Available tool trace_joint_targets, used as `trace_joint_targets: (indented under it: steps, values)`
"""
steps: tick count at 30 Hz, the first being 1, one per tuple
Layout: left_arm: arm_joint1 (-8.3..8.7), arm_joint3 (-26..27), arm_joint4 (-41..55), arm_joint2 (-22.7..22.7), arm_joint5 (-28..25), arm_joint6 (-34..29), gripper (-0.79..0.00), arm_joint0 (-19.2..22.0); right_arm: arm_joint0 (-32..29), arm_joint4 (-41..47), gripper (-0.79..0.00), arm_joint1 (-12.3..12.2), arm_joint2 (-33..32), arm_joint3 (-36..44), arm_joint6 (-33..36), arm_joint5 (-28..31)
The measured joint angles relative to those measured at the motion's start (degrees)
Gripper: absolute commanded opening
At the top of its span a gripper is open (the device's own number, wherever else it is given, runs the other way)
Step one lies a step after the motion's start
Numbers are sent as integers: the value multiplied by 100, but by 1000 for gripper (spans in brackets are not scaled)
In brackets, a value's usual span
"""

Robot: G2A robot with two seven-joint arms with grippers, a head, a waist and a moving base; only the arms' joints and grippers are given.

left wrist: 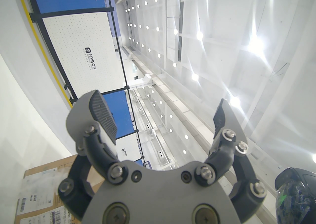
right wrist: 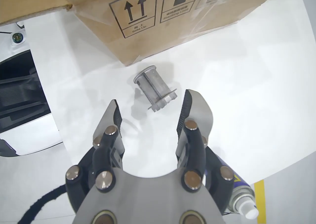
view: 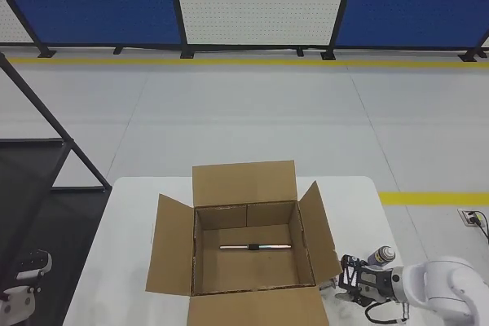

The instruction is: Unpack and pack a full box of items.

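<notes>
An open cardboard box (view: 246, 289) stands in the middle of the white table (view: 130, 220), flaps spread. A thin silver rod-like item (view: 255, 245) with a black middle lies on its floor. My right gripper (right wrist: 150, 108) is open just off the box's near right corner (right wrist: 138, 29), over the table. A small grey metal cylinder with a flange (right wrist: 155, 88) lies on its side on the table just beyond its fingertips, apart from them. My left gripper (left wrist: 158, 108) is open and empty, pointing up at the ceiling; that arm (view: 20, 285) sits off the table's left edge.
A spray can (view: 381, 255) with a white cap stands beside my right gripper near the table's right edge (right wrist: 243, 200). A dark metal rack (view: 24, 163) stands left of the table. A labelled carton (left wrist: 44, 192) is near my left gripper.
</notes>
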State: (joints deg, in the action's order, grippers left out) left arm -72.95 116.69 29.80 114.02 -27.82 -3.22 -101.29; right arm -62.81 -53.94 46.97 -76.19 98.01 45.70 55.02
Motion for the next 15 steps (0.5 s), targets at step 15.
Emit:
trace_joint_targets:
  steps: [15]
  values:
    - [0, 0, 0, 0, 0, 0, 0, 0, 348, 1, 0, -89, -191, -154, 0, -148]
